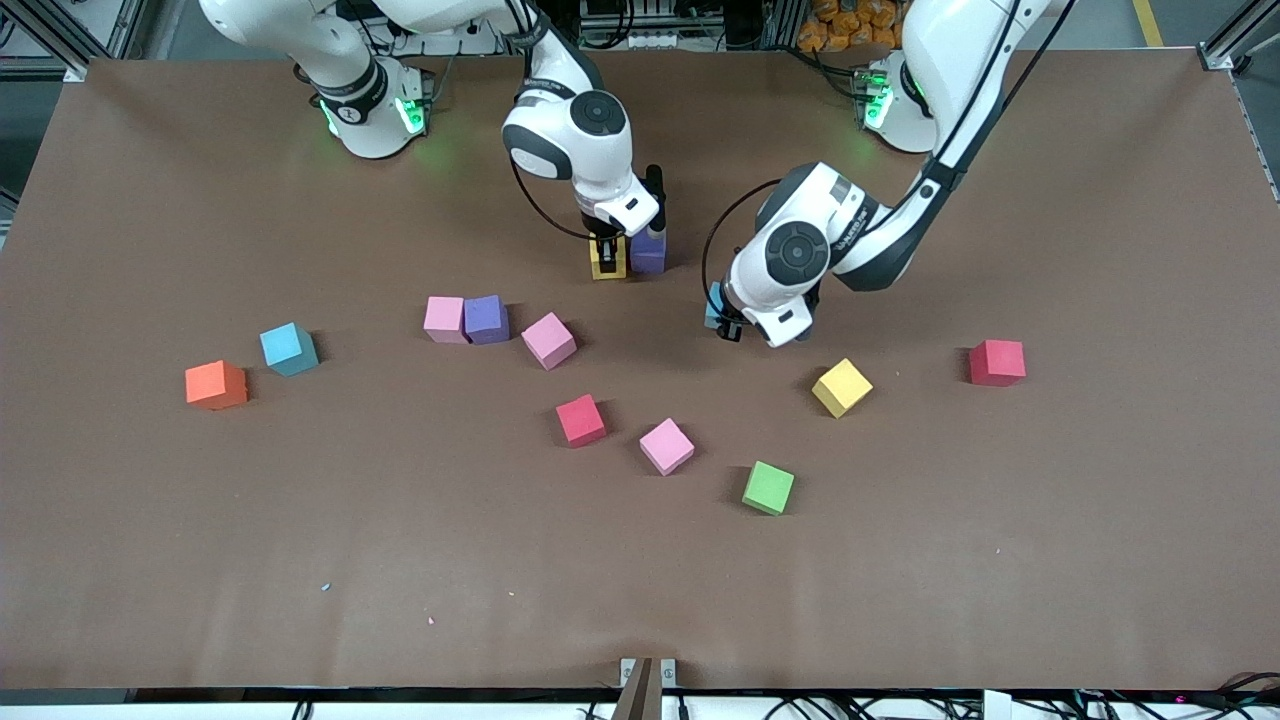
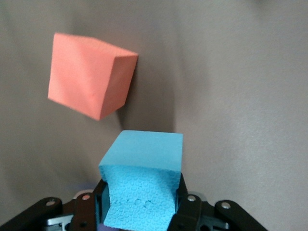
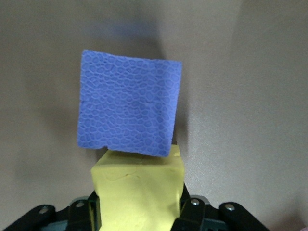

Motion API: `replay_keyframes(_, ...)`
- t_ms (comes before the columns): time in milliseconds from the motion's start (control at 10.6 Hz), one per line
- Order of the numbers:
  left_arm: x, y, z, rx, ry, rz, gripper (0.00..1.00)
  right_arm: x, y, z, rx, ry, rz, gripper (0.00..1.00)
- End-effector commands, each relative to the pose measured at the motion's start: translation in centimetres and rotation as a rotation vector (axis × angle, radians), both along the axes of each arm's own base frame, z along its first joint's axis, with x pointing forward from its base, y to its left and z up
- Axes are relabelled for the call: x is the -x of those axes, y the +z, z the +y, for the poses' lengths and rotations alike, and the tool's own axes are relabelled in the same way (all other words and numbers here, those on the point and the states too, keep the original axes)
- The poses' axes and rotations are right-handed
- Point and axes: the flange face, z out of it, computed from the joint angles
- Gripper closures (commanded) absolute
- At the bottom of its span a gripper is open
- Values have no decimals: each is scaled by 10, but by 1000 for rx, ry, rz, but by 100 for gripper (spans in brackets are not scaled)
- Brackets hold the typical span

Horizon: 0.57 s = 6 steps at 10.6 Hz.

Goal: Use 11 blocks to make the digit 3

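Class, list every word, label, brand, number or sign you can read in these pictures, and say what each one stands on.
No text can be read.
Left arm: small dark lettering on the wrist housing, too blurred to read.
Right arm: no legible marking.
The blocks, such as the green block, carry no writing.

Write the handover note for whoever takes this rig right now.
Right gripper: shut on a yellow block, set beside a purple block near the bases.
Left gripper: shut on a blue block, over the table mid-span.
Done: only that yellow-purple pair started.
Left: loose blocks, including a touching pink and purple pair, still to be arranged into the 3.
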Motion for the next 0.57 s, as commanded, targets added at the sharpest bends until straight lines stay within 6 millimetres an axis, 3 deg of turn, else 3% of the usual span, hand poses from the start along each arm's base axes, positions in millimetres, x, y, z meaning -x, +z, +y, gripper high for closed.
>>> replay_keyframes(0, 18, 6, -4, -3, 52, 2, 94, 6, -2, 10, -4, -6, 29, 100)
replay_keyframes(472, 46, -13, -8, 19, 90, -34, 94, 10, -4, 8, 17, 17, 46, 100)
